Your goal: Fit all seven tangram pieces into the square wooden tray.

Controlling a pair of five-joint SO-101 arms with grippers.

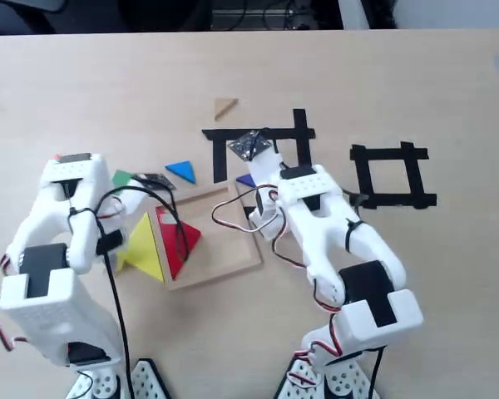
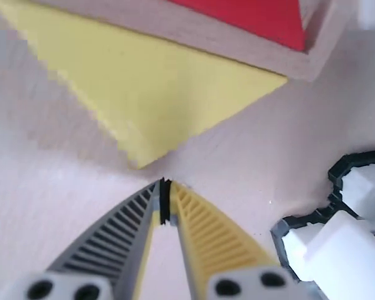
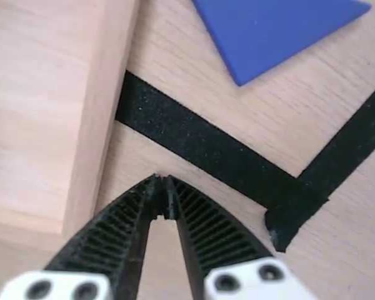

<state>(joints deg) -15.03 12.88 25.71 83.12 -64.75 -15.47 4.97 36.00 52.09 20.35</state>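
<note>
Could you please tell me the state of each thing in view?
left tool: shut, empty.
right tool: shut, empty.
wooden tray: mostly unfilled.
red triangle: inside the tray.
yellow triangle: outside, against the tray's wall.
blue triangle: loose, outside the tray.
tan triangle: loose, outside the tray.

On the pale table (image 1: 83, 83) — a middle tape square (image 1: 299, 120) and a right tape square (image 1: 389, 154), both black.

1 triangle (image 1: 185, 243) lies in the tray (image 1: 224, 251), another triangle (image 1: 145, 247) left of it.
</note>
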